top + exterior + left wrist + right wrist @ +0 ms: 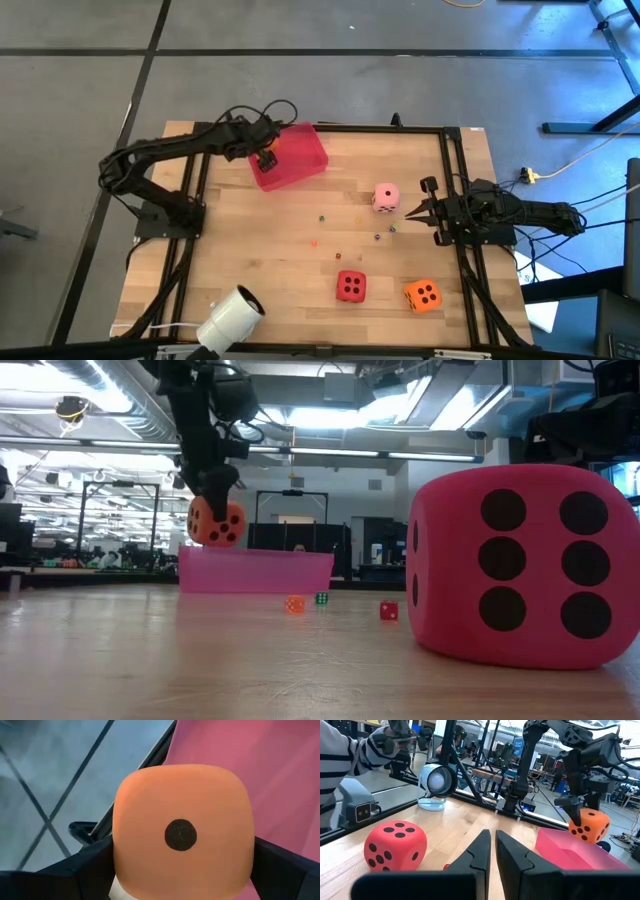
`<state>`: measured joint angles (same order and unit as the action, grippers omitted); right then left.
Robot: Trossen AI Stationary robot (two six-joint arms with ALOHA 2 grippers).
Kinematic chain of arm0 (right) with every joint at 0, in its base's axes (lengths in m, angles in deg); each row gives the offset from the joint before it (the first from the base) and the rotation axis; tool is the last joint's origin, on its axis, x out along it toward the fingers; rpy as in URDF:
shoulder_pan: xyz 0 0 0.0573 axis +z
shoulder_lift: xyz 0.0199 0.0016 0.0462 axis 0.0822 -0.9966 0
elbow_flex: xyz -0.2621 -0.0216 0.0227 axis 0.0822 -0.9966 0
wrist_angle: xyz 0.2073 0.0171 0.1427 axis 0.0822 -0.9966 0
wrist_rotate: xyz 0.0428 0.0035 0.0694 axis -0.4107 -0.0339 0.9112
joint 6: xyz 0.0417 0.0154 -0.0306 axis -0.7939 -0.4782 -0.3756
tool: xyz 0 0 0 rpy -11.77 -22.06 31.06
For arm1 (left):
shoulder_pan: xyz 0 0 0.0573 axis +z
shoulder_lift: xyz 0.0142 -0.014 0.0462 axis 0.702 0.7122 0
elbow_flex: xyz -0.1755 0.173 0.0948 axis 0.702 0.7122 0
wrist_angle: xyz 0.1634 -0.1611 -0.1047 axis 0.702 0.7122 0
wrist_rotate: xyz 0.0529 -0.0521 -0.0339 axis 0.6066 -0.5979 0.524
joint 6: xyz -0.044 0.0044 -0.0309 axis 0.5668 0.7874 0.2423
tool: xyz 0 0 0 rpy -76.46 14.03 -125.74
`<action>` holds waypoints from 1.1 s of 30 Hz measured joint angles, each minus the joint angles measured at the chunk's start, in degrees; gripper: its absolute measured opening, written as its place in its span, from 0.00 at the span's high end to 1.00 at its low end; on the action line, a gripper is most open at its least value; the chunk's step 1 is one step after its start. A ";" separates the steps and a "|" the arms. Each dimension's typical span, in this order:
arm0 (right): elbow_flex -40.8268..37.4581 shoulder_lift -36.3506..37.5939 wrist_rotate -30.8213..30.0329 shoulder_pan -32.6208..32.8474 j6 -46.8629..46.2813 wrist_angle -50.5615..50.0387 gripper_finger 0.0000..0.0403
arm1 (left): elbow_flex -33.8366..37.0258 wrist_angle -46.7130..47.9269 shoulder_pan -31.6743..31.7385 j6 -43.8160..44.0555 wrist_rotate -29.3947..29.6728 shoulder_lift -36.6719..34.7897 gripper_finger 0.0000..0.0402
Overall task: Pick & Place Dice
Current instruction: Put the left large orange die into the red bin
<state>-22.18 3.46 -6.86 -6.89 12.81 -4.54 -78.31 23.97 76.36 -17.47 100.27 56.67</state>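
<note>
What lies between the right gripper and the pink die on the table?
Only bare wood: in the high view the right gripper, fingers shut, waits beside the pink die with nothing between them.

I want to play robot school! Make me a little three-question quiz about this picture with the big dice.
1. True or false: the left hand holds an orange die in the air above the pink tray.
2. How many big dice still sit on the table? A) one B) three C) four
3. Fill in: the die closest to the right hand is coloured ____.

Key
1. True. It is gripped and hangs over the tray.
2. B. The pink die, the red die and another orange die.
3. Pink.
</note>
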 joint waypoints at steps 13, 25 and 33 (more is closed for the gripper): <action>0.00 0.00 0.00 0.00 0.01 -0.01 0.93 | -0.02 2.36 1.04 -4.70 -4.40 -0.02 0.09; 0.00 0.00 0.00 0.00 0.00 0.00 0.93 | -0.02 2.42 1.31 -8.30 -10.70 -0.02 0.05; 0.00 0.00 0.00 0.01 0.02 0.00 0.93 | -0.02 2.41 3.09 -8.18 -11.47 0.97 0.01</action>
<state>-22.18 3.46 -6.86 -6.88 12.83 -4.54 -78.33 26.39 79.45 -25.66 88.80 57.64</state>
